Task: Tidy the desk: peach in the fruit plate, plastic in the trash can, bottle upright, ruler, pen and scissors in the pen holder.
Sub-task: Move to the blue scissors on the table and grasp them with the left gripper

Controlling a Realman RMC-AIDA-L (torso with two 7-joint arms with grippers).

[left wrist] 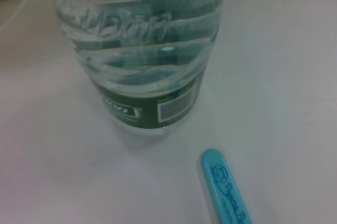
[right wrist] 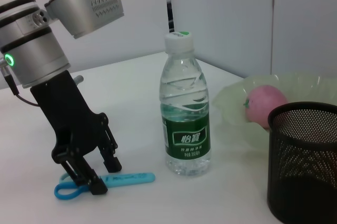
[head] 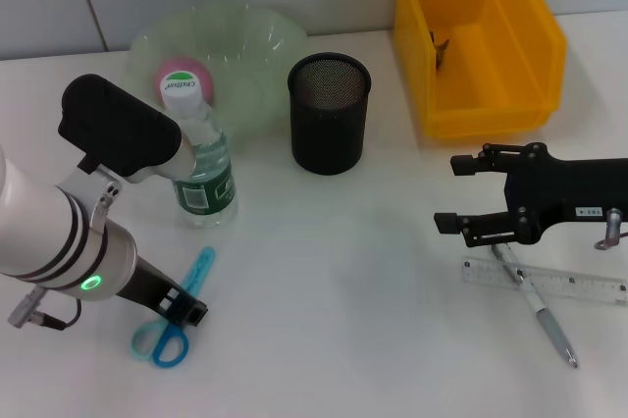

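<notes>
Presently we note the left gripper [head: 186, 307] open, fingers straddling the blue scissors [head: 175, 322] on the desk beside the upright water bottle [head: 201, 165]. The right gripper [head: 459, 194] hovers open above the ruler [head: 549, 282] and pen [head: 538, 307].

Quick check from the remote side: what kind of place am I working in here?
Probably a staged desk-tidying bench in a lab or office: a plain white tabletop against a pale panel wall, carrying stationery such as a black mesh pen holder, a clear plastic ruler and blue-handled scissors.
</notes>
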